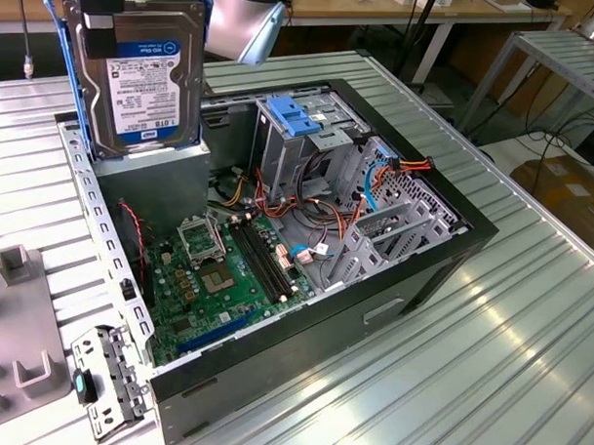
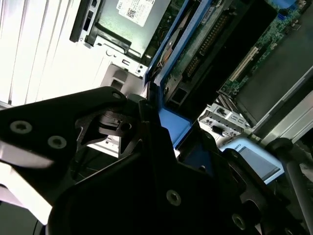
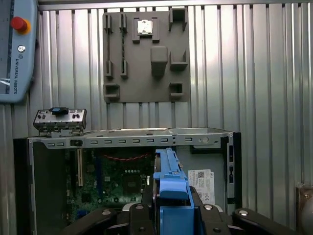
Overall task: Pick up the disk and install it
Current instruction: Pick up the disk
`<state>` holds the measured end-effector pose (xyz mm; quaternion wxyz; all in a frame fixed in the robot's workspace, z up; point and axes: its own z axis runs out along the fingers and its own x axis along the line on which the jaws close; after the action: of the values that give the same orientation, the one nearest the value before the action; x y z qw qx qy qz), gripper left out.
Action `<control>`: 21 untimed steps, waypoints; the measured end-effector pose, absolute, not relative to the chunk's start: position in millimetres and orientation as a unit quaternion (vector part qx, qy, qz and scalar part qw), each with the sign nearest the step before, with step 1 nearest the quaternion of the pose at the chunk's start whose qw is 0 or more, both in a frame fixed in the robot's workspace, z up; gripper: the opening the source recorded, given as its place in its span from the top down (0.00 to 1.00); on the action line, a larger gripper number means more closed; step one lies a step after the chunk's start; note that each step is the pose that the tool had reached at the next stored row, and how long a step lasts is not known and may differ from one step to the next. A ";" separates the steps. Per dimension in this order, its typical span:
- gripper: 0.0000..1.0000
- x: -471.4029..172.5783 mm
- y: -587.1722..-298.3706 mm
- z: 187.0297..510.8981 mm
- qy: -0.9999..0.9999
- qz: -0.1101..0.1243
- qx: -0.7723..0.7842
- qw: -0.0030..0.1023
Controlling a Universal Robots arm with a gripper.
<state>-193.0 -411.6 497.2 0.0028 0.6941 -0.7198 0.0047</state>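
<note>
My jaws are closed on the disk (image 1: 146, 76), pinching its blue rails, with the label facing the exterior view. It hangs upright in the air above the far corner of the open computer case (image 1: 442, 257), over the grey power-supply box (image 1: 152, 193), touching nothing. This carry, I judge, wants a firm, square grip, with the rails parallel to the drive cage (image 1: 305, 120) and well clear of the orange cables (image 1: 413, 166).

The disk (image 2: 172, 122), blue-railed and edge-on, is clamped in the black end effector (image 2: 168, 133); a green motherboard (image 2: 279, 34) and grey stickered box (image 2: 122, 22) are seen beyond.
</note>
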 end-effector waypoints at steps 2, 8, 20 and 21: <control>0.63 -191.0 -416.4 497.0 -0.720 0.005 0.694 0.003; 0.63 -171.0 -419.4 497.0 -0.720 0.005 0.694 0.003; 0.63 -118.9 -420.5 496.9 -0.721 0.004 0.693 0.003; 0.63 -117.5 -420.6 496.9 -0.721 0.004 0.693 0.003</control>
<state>-117.5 -420.6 496.9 0.0032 0.6932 -0.7207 0.0044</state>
